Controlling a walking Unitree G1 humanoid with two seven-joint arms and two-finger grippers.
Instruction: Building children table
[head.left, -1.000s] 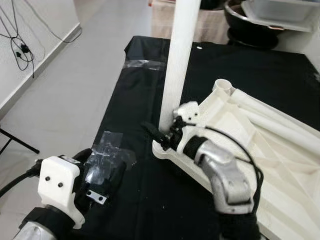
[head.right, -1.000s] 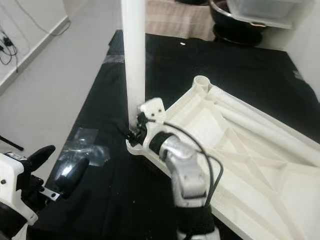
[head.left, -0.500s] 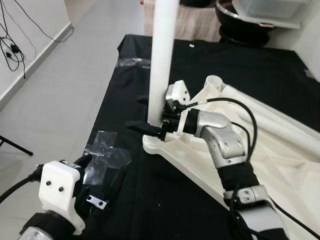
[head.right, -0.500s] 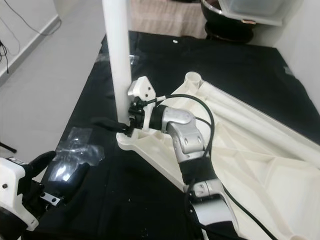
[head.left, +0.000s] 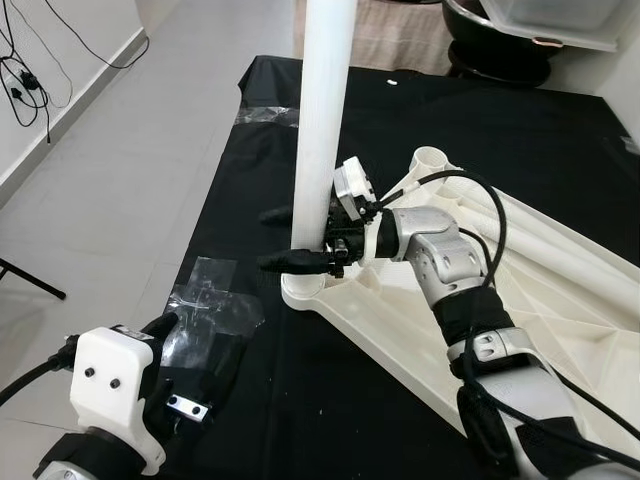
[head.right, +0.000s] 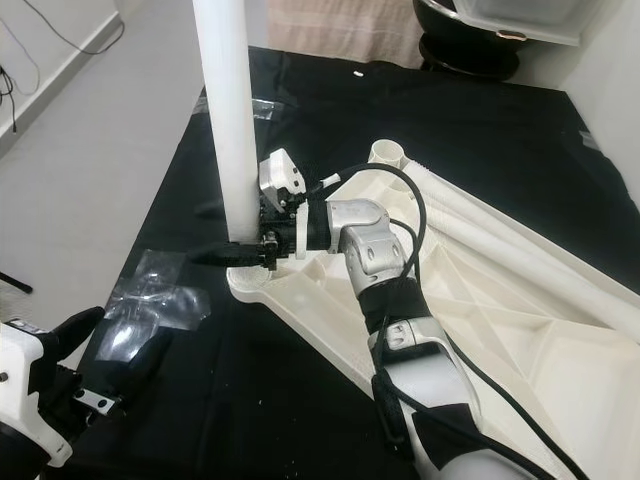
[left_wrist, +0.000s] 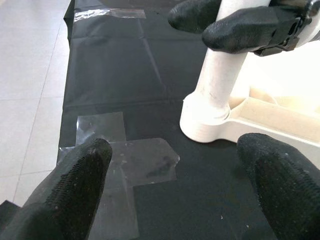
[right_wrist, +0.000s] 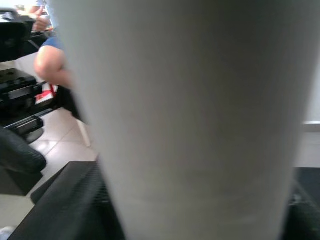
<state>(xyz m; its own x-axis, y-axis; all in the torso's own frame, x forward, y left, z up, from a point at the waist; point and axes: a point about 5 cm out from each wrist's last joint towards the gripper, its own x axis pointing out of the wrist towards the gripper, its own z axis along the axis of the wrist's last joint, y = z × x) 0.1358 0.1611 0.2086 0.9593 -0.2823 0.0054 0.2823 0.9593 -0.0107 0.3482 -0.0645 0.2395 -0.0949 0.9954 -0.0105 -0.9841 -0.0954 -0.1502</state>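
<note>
- Reaching further out than before, the right gripper is clasping the white leg.
- That leg is standing in the tabletop's corner socket.
- The left gripper is waiting low with fingers spread.
- Next, the leg probably needs twisting further in.

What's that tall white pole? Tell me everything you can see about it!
The table leg is a smooth, round white tube, plastic by the look of it. It stands upright in a round corner socket of the upside-down white tabletop, which lies on a black cloth. Its top runs out of view. The right gripper has a black finger on each side of it, just above the socket.
</note>
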